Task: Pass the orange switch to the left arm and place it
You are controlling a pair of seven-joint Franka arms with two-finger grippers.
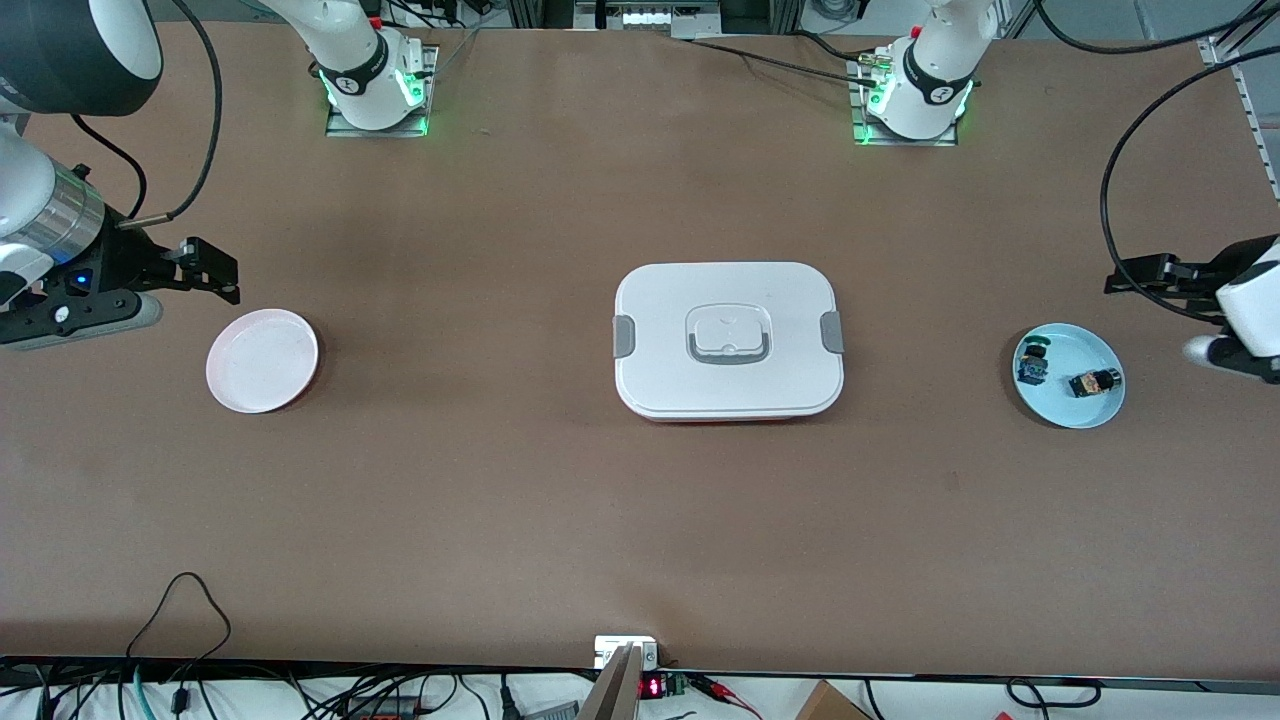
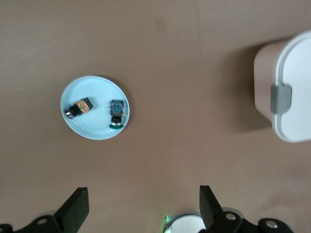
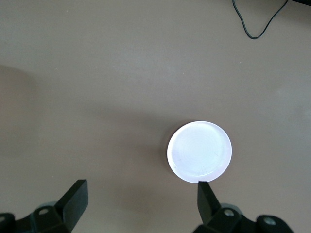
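Note:
The orange switch (image 1: 1094,382) lies on a light blue plate (image 1: 1066,407) at the left arm's end of the table, beside a blue switch with a green cap (image 1: 1033,362). In the left wrist view the orange switch (image 2: 79,108) and the blue switch (image 2: 116,112) lie on that plate (image 2: 92,127). My left gripper (image 1: 1142,275) (image 2: 143,208) is open and empty, up over bare table beside the plate. My right gripper (image 1: 212,270) (image 3: 141,204) is open and empty, over bare table beside a pale pink plate (image 1: 262,360) (image 3: 199,152). The white box (image 1: 728,340) (image 2: 294,92) stands mid-table.
The two arm bases (image 1: 372,85) (image 1: 915,95) stand along the table's edge farthest from the front camera. A black cable (image 1: 180,600) loops over the near edge toward the right arm's end. Brown tabletop surrounds the box on all sides.

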